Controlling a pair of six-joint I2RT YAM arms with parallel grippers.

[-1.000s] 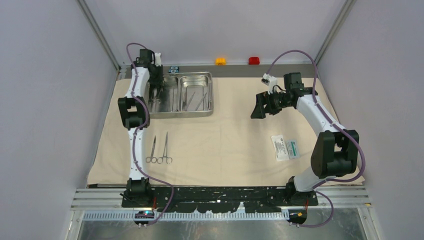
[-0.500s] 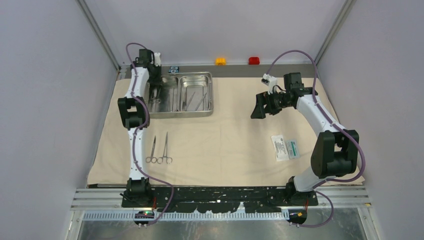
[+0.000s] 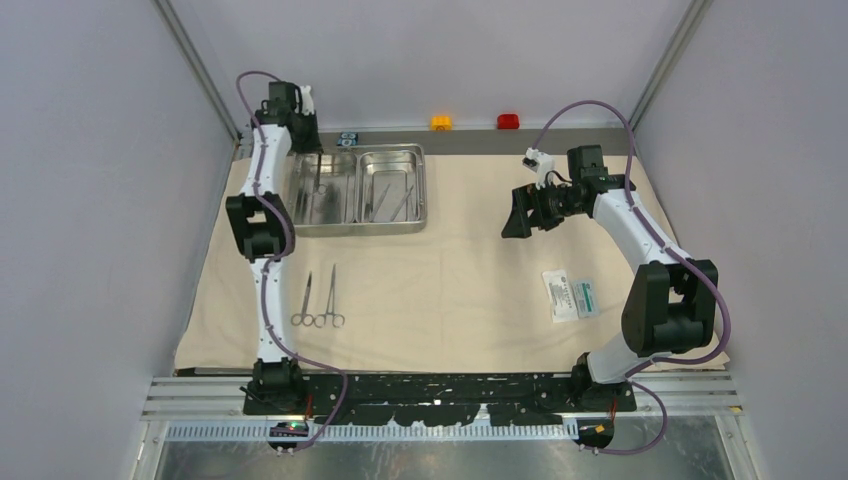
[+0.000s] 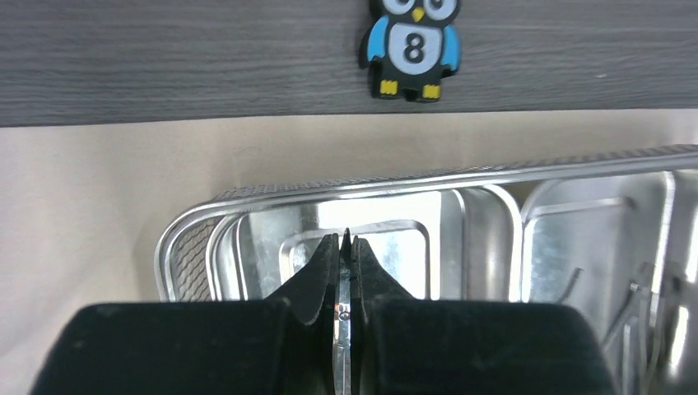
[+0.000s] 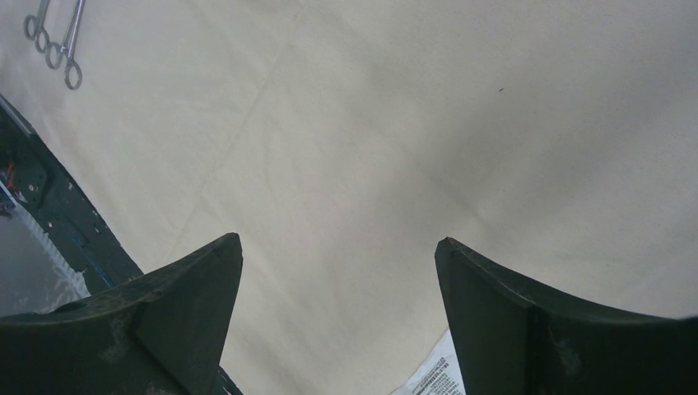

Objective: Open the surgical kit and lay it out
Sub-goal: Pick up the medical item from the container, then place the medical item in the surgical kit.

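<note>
The beige cloth wrap (image 3: 470, 270) lies spread flat. The steel two-compartment tray (image 3: 425, 190) sits at the back left, with thin tools (image 3: 395, 195) in its right compartment. My left gripper (image 3: 303, 135) is raised over the tray's far left corner. In the left wrist view it (image 4: 346, 240) is shut on a slim steel tool with a pivot screw (image 4: 342, 317), above the tray rim (image 4: 329, 189). Two ring-handled forceps (image 3: 320, 300) lie on the cloth at the front left. My right gripper (image 3: 515, 215) hovers open and empty (image 5: 339, 243) over bare cloth. The white-and-green packet (image 3: 570, 295) lies at the right.
A small black-and-blue owl block (image 4: 411, 45) sits on the dark strip behind the tray. Orange (image 3: 441, 122) and red (image 3: 508, 121) buttons stand at the back wall. The packet's corner (image 5: 432, 378) and the forceps (image 5: 53, 33) show in the right wrist view.
My left gripper has risen out of the tray's left compartment and moved back toward the far edge, with the steel tool in it. The right arm has not moved.
</note>
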